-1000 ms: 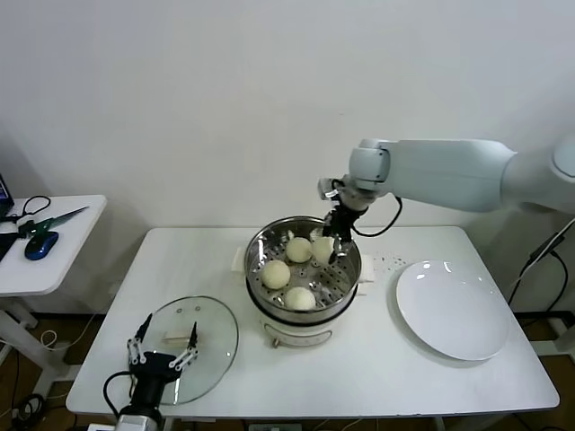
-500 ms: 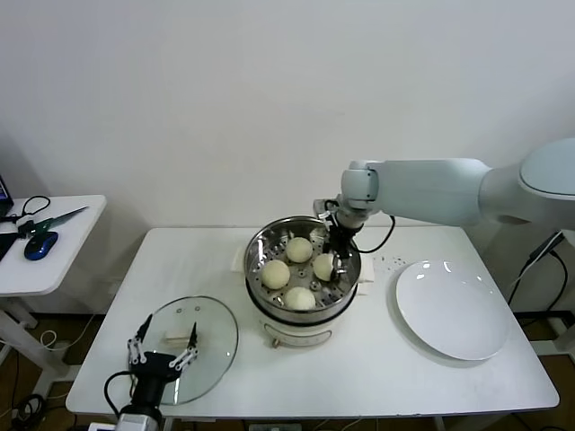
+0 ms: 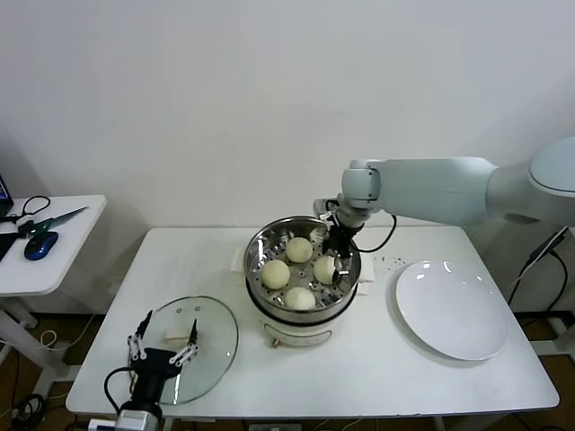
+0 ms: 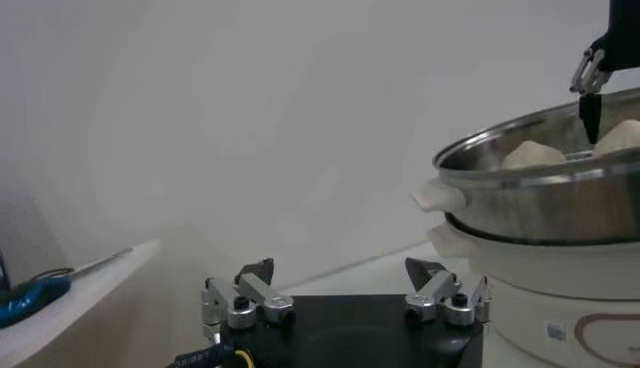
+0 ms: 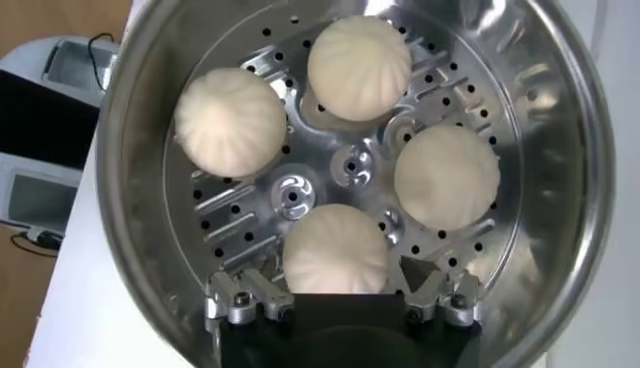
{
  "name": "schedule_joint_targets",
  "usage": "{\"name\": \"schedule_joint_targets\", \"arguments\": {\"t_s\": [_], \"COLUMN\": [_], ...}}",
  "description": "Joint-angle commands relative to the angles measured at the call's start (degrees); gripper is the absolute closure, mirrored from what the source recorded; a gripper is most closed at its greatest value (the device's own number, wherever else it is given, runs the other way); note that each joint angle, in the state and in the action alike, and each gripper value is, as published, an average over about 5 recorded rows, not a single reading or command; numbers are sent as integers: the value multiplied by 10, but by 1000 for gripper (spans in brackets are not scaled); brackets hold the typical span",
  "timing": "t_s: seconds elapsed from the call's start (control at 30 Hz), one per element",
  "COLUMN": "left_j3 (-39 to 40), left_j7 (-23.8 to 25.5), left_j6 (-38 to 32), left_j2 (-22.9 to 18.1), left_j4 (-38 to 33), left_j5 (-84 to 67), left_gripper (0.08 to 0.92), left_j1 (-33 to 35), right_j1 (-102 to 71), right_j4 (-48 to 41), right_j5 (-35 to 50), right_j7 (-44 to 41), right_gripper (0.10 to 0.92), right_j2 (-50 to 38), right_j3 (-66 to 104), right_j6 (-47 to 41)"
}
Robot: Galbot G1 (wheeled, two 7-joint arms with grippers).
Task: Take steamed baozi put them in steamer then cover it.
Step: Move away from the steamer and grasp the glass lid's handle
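Baozi [image 5: 335, 250]: four smooth, pleated dough rounds.
Steamer [image 3: 262, 242]: shiny perforated steel.
Right gripper [image 3: 331, 261]: fingers spread, astride one bun.
Left gripper [image 3: 163, 338]: open, over glass cover [image 3: 216, 328].

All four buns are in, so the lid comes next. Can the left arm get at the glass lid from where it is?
Probably yes. The left gripper hovers open by the cover, whose white handle lies bare on the table, nothing in between.

plate [image 3: 453, 310] — right of table [image 3: 216, 260] | side table [image 3: 49, 242] — scissors [image 3: 56, 218]
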Motion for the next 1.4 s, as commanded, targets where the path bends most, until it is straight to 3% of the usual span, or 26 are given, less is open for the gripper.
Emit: {"name": "schedule_joint_targets", "arguments": {"t_s": [0.03, 0.37, 0.57, 0.77, 0.93, 1.1, 1.4], "left_j3": [-3, -18, -24, -33, -34, -37, -65], "left_j7": [0, 0, 0, 1, 5, 9, 30], "left_j6": [-1, 0, 0, 4, 6, 5, -28], "left_j2": [4, -4, -6, -11, -12, -14, -15], "left_j4": [1, 11, 14, 7, 0, -6, -12], "left_j5": [2, 22, 36, 45, 68, 109, 311], "left_gripper": [177, 177, 177, 177, 177, 177, 177], "left_j1": [2, -12, -13, -12, -13, -15, -7], "right_j1": [31, -17, -148, -377, -633, -835, -1057], "right_j4": [29, 111, 159, 192, 208, 216, 242], "right_j5": [22, 116, 93, 45, 8, -26, -80], "right_j7": [26, 267, 357, 392, 404, 408, 413], "right_gripper": [203, 203, 203, 203, 203, 203, 203], "right_j2": [-80, -260, -374, -455, -463, -415, -322], "right_j3": [38, 143, 268, 498, 760, 989, 1228], "right_j6": [39, 202, 253, 266, 270, 267, 245]}}
